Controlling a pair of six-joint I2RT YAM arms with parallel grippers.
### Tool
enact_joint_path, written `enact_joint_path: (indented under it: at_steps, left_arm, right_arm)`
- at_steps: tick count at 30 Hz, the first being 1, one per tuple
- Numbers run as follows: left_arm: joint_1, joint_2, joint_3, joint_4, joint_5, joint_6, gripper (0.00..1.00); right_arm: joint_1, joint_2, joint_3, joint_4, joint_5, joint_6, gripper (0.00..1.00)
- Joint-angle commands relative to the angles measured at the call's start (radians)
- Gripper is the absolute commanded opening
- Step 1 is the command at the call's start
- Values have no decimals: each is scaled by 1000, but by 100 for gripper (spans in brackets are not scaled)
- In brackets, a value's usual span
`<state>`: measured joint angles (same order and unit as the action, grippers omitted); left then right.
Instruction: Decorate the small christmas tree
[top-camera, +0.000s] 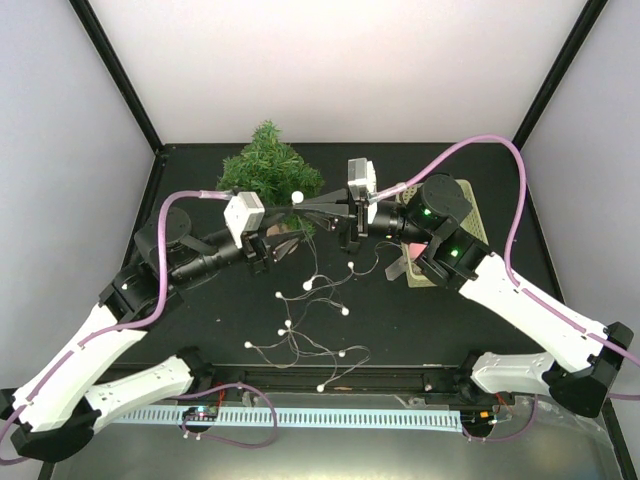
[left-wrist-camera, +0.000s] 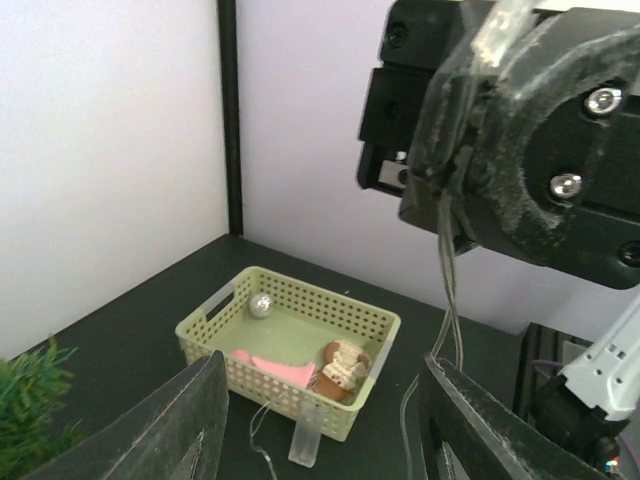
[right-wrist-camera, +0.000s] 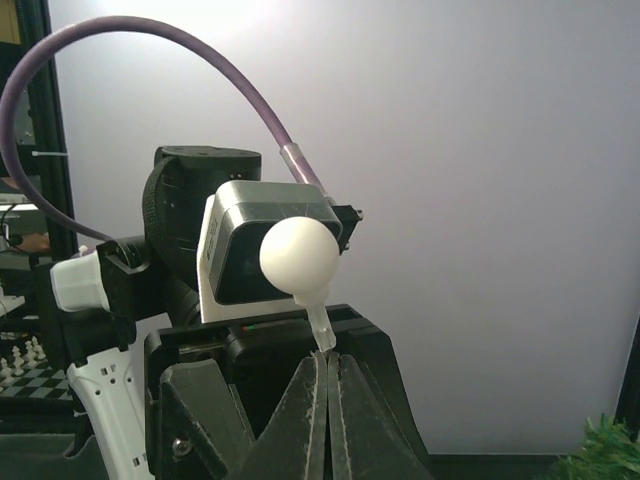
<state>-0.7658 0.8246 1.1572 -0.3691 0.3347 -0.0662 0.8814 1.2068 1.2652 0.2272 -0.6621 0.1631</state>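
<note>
1. Two arms meet beside the small christmas tree (top-camera: 268, 165), which stands upright at the far side of the desk (top-camera: 420, 330), left of centre.
2. Right jaws are clenched on the stem of a white bulb (right-wrist-camera: 300, 255) of the light string (top-camera: 310, 320), held at the tree's right edge.
3. Left jaws stand released and empty, just below that bulb.
4. Suggested technique: lay the bulb over a branch, guide the trailing wire loosely, and avoid tipping the tree.
</note>
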Motion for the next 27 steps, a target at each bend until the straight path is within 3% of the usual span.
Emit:
enact_joint_path:
  at_steps: [1, 15, 27]
  left_arm:
    - [6, -13, 59, -69, -107, -42, 53]
    - [6, -60, 7, -35, -4, -31, 60]
    - [6, 0, 35, 21, 40, -30, 52]
  right_arm:
    - [4, -26, 6, -39, 55, -52, 1]
    - [5, -5, 39, -73, 18, -80, 1]
    - [4, 9, 46, -42, -35, -25, 1]
